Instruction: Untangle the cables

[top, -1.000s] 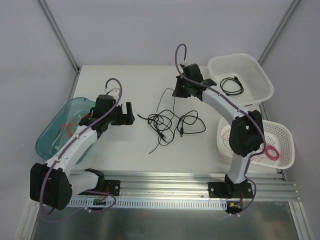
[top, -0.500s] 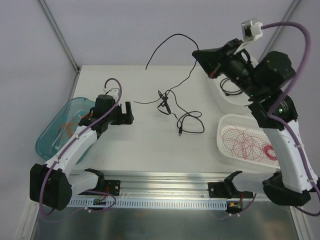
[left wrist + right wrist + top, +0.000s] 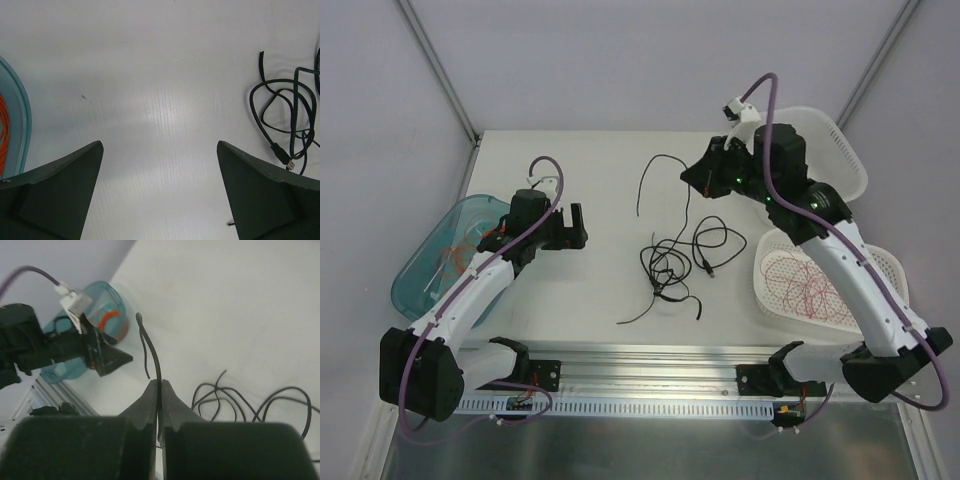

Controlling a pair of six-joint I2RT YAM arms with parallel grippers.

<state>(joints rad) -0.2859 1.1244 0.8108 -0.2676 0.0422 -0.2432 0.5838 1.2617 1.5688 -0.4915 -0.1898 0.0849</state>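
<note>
Right jaws: clamped tight on a thin black strand [image 3: 156, 365]. The wrist view shows it running straight up out of the seam between them and curling over at its tip.
Right arm [image 3: 840, 250]: reaching up and over toward the rear middle of the tabletop [image 3: 590, 160], with its jaws held clear above the surface.
Strand: seen from the top, it arcs leftward out of the grip, then bends down, and its free end hangs loose over the rear of the tabletop.
Cables [image 3: 668, 262]: a loose black heap of loops lying on the middle of the tabletop, between the two arms and a little nearer the right one. One tail trails off toward the near left. Whether the lifted strand joins this heap cannot be made out.
Left jaws: spread wide with nothing in them. The wrist view shows only bare tabletop between them, with a black loop ending in a plug off by the right-hand one.
Left arm [image 3: 480, 285]: its jaws point toward the centre, to the left of the heap and well apart from it.
Teal bin [image 3: 420, 275]: sits at the left edge of the tabletop beside the left arm, with orange wire [image 3: 3, 125] inside.
Far basket [image 3: 845, 150]: white, at the rear right, partly hidden behind the right arm.
Near basket [image 3: 890, 275]: white, at the near right, with thin red wire [image 3: 805, 285] looped inside it.
</note>
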